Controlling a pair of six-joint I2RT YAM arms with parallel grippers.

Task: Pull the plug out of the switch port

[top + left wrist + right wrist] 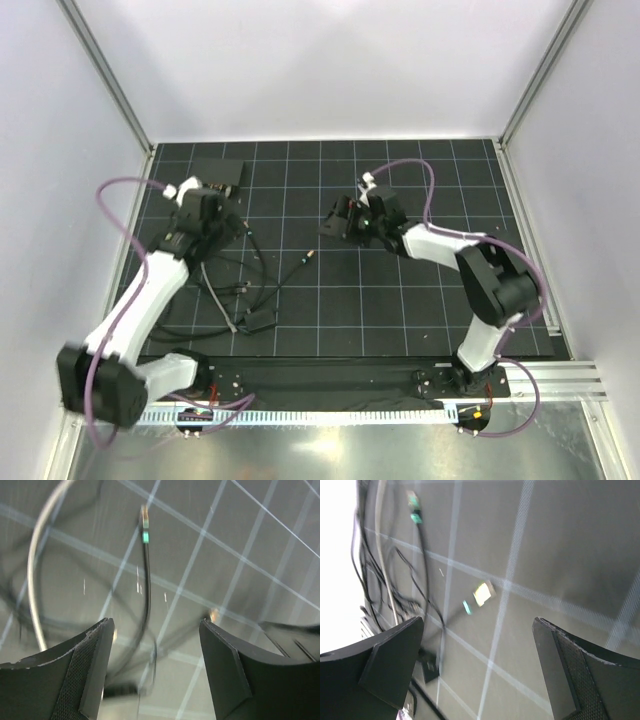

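Left jaws stand apart with nothing between them, hanging over the worktop (400,300) just in front of the switch (218,172), which lies flat in the far-left corner. Right jaws are likewise apart and empty, over the middle of the grid. Thin cables (293,272) lie tangled on the worktop between the arms; one loose end (144,527) carries a green band. Whether anything is plugged into the switch cannot be told.
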